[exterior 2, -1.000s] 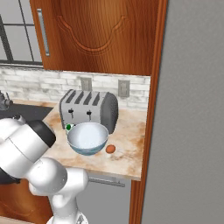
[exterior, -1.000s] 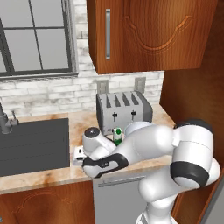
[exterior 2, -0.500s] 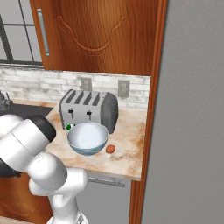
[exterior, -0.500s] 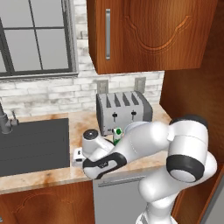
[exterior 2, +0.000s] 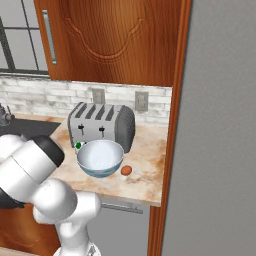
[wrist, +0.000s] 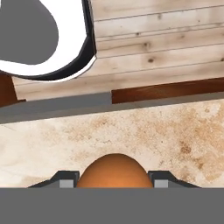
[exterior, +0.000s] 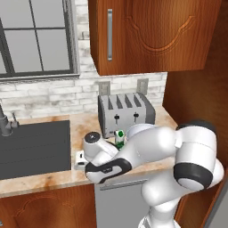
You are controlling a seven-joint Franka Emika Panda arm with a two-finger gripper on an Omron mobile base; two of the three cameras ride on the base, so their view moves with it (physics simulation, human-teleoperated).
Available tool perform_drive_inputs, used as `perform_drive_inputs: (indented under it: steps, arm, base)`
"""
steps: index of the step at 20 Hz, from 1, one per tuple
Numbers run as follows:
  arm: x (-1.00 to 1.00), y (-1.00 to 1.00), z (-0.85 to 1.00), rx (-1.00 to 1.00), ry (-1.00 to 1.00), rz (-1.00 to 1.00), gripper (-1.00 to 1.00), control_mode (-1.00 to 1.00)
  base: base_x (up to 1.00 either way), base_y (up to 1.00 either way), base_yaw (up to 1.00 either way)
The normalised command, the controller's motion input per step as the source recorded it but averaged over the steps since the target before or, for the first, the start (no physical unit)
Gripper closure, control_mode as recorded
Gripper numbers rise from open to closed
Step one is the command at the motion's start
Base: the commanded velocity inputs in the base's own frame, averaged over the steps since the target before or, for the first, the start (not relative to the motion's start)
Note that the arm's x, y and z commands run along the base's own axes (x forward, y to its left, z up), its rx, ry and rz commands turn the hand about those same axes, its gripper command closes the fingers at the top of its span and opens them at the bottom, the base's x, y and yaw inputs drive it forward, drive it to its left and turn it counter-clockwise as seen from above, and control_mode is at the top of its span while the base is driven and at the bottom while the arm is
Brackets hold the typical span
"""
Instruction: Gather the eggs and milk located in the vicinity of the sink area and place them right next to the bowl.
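Note:
One orange-brown egg (wrist: 113, 169) lies on the speckled counter, and my gripper (wrist: 113, 180) is shut on it, a dark fingertip (wrist: 65, 179) pressing each side. In the left base view the gripper (exterior: 80, 160) sits low at the counter's front edge, just right of the dark sink (exterior: 31, 144). The milk (exterior: 119, 138), a small white and green carton, stands in front of the toaster, beside the pale bowl (exterior: 136, 129) half hidden by my arm. From the right, the bowl (exterior 2: 100, 157) has a second egg (exterior 2: 126, 170) resting at its right side, and the milk cap (exterior 2: 78, 145) peeks out at its left.
A silver four-slot toaster (exterior: 125, 113) stands against the brick wall behind the bowl. A grey faucet (exterior: 5, 125) rises at the sink's far left. Wooden cupboards hang overhead, and a tall panel (exterior 2: 172, 130) bounds the counter on the right. Wooden floor lies below the counter edge (wrist: 131, 103).
The jaws have closed from wide open onto the egg. The arm has barely shifted, and the bowl, milk and other egg stay where they were.

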Motion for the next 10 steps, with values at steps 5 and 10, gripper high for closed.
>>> perform_drive_inputs:
  steps: [5, 10]
  arm:
    - [-0.01, -0.44, 0.04, 0.00, 0.00, -0.08, 1.00, -1.00]
    - [0.00, -0.26, 0.34, 0.00, -0.06, -0.08, 1.00, -1.00]
  base:
    - [0.00, 0.00, 0.00]
    - [0.00, 0.00, 0.00]
